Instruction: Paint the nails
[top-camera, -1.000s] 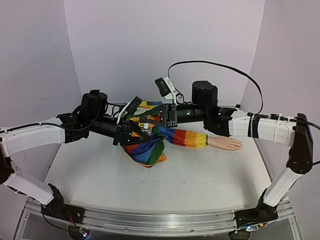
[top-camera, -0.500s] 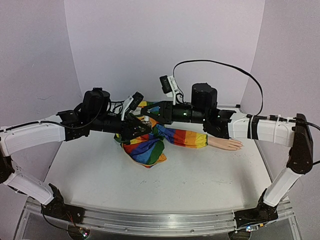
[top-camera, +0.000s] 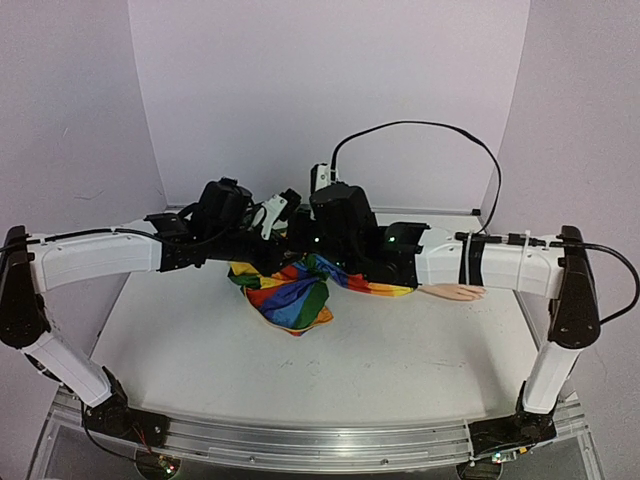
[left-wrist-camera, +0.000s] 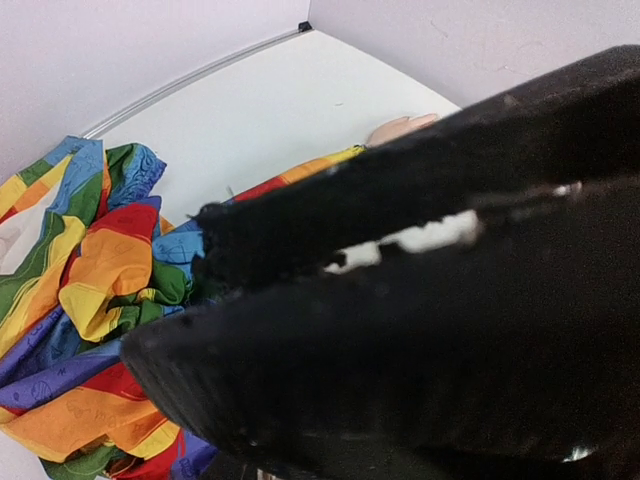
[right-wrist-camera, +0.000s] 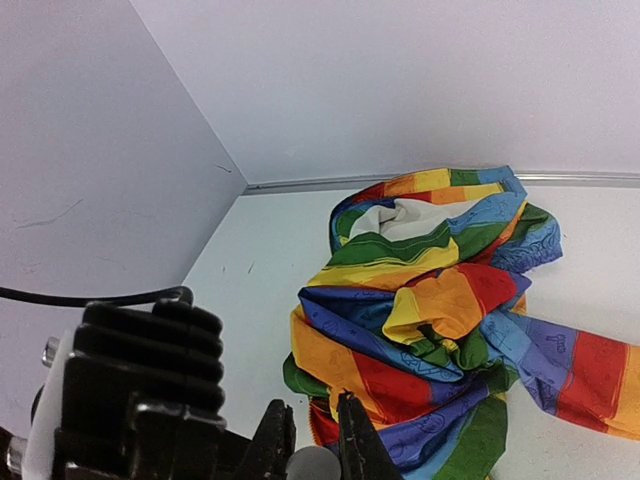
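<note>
The nails (top-camera: 478, 293) are at the tips of the pale mannequin hand (top-camera: 452, 293), which lies flat on the white tabletop (top-camera: 400, 370), at 3 o'clock from the middle of it; they are too small to see one by one. The hand comes out of the rainbow-striped sleeve (top-camera: 290, 300), and this sleeve is crumpled in a heap near the middle of the tabletop, at 9 o'clock from the hand. Both arms are stretched over the heap and meet there, well apart from the nails. The left end effector (left-wrist-camera: 215, 290) is closed, and a whitish thing (left-wrist-camera: 420, 238) is pinched deep between its black fingers; I cannot tell what it is. The right end effector (right-wrist-camera: 310, 440) is closed too, with a pale round thing (right-wrist-camera: 312, 468) gripped between its fingertips, at 7 o'clock from the heap in its own view
</note>
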